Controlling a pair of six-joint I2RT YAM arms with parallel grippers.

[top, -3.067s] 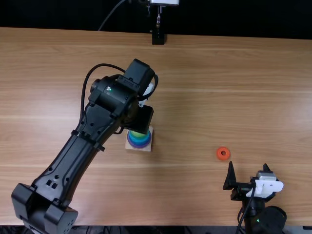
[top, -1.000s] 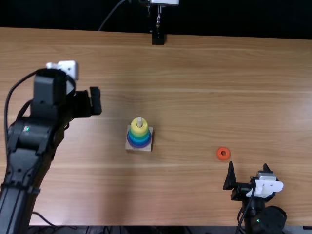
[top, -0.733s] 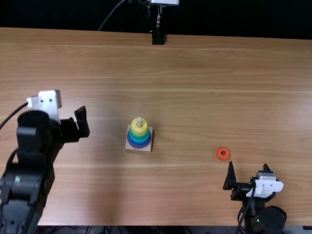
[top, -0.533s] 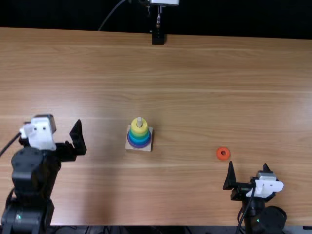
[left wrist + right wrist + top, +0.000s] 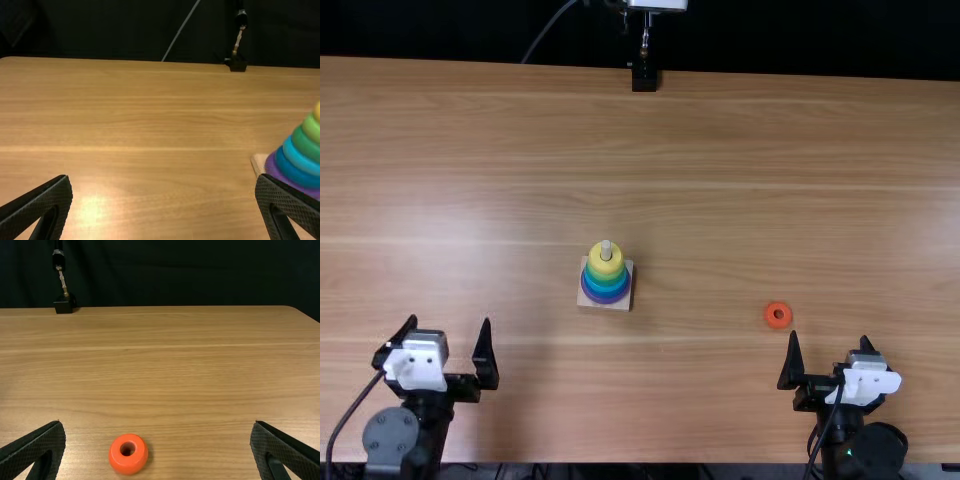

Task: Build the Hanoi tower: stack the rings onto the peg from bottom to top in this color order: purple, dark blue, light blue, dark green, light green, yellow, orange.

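The tabletop (image 5: pixel 720 150) is brightly lit, with pale sheen beyond the left gripper (image 5: pixel 449 322) and a hot glare patch between its fingers in the left wrist view. Beyond the right gripper (image 5: pixel 830 338), the orange ring (image 5: pixel 778 315) casts a small, soft shadow; the far backdrop (image 5: pixel 800 40) is dark.
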